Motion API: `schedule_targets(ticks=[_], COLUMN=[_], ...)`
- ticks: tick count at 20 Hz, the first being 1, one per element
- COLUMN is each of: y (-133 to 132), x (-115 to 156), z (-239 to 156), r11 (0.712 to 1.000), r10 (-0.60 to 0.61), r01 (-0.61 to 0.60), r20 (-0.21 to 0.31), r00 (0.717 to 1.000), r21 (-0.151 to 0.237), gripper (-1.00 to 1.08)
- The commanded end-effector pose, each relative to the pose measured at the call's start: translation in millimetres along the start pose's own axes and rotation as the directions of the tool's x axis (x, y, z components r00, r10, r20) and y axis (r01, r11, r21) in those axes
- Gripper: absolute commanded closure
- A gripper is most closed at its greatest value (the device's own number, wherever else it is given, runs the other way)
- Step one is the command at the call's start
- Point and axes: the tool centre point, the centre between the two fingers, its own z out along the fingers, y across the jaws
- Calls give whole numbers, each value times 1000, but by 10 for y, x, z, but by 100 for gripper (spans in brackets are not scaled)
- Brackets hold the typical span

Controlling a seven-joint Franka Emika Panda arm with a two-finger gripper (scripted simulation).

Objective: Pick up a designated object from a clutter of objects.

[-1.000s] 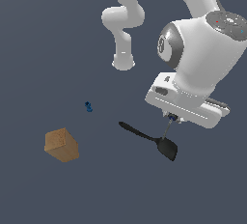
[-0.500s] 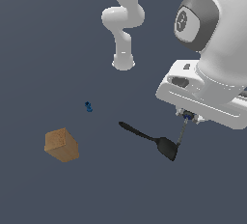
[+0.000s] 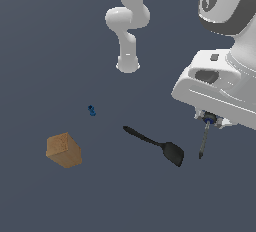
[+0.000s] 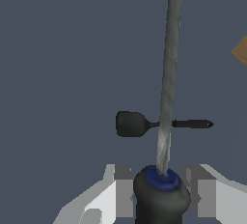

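The pick was in its lift step, judged from the frames: the screwdriver (image 4: 164,121) was already clamped in the gripper (image 4: 161,189) and hung clear of the floor. In the wrist view, the two fingers (image 4: 116,189) stood at either side of the black-and-blue handle at the lower centre of the frame, pressed against it, so the gripper was closed on the handle. The shaft ran from the handle toward the upper centre of that frame, away from the camera.

In the exterior view the gripper (image 3: 209,120) sat at the right of the frame under the white hand. The screwdriver (image 3: 204,138) hung below it, handle up between the fingers, shaft pointing down and slightly toward the frame's left, tip free.

The next move likely called for a steady rise with the clamp force kept, since the tool was held only by its handle end and could swing or slip.

Farther out, the spatula (image 3: 155,145) lay flat on the floor at lower centre of the exterior view, its blade near the shaft tip in the picture. The tiny blue piece (image 3: 92,110) lay left of centre. The wooden block (image 3: 63,150) sat at the lower left, well apart from the gripper.
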Motion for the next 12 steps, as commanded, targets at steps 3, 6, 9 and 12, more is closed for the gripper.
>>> schedule_targets(ticks=[3, 6, 9, 12], y=[-52, -72, -84, -87], x=[37, 52, 62, 65], z=[-100, -135, -154, -158], r11=[1000, 1000, 1000, 1000], r10=[0, 0, 0, 0], r01=[0, 0, 0, 0], r20=[0, 0, 0, 0], r00=[1000, 1000, 1000, 1000], r21=[0, 0, 0, 0], gripper=[108, 108, 108, 108])
